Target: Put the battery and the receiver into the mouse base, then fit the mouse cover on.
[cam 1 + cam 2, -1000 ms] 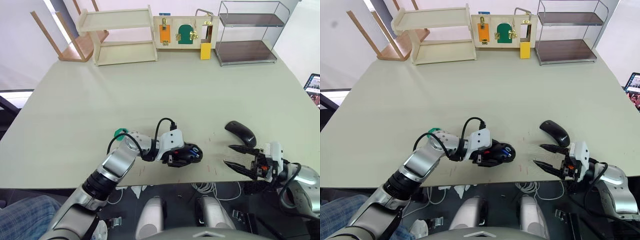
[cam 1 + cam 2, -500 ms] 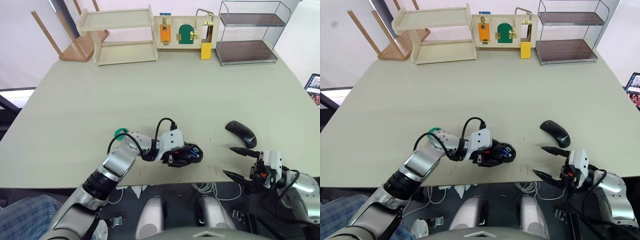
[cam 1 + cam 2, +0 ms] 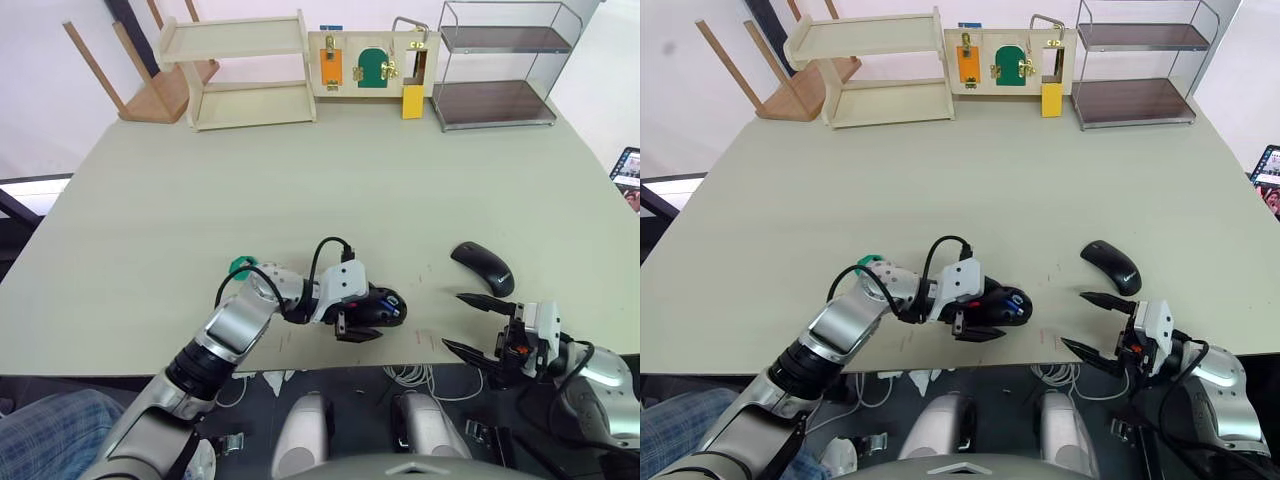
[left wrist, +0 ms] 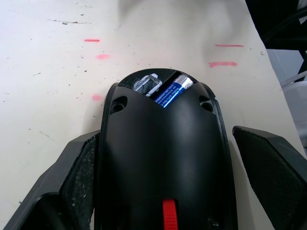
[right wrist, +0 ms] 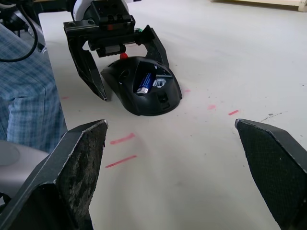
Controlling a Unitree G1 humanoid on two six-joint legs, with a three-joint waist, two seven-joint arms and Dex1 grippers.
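The mouse base (image 3: 378, 307) sits near the front edge of the pale table (image 3: 330, 170), and everything else is placed from it; its recessed compartment faces up, with the battery (image 4: 171, 90) lying in it, blue body and pale end showing, and a small silvery metal piece (image 4: 147, 85) beside the battery in the same recess, which I cannot identify for certain; a red part (image 4: 169, 214) shows on the base's back in the left wrist view.

The left gripper (image 3: 358, 324) straddles the mouse base from the robot's left; its two black fingers are spread wider than the base, one on each flank, the finger (image 4: 81, 170) close against the side and the other standing apart from it; whether either actually presses the base I cannot tell, so it holds nothing for certain.

The mouse cover (image 3: 481, 266) lies on the table well to the right of the mouse base and a little farther from the front edge, smooth side up, untouched; the right gripper (image 3: 472, 325) hovers at the table's front edge, to the right of the base and just nearer than the cover; its fingers gape wide and grasp nothing.

Far behind the base, along the table's back edge, stand a wooden shelf (image 3: 235, 72), a latch board (image 3: 372, 65) and a wire rack (image 3: 497, 67); a green object (image 3: 240, 267) lies just beyond the left arm.
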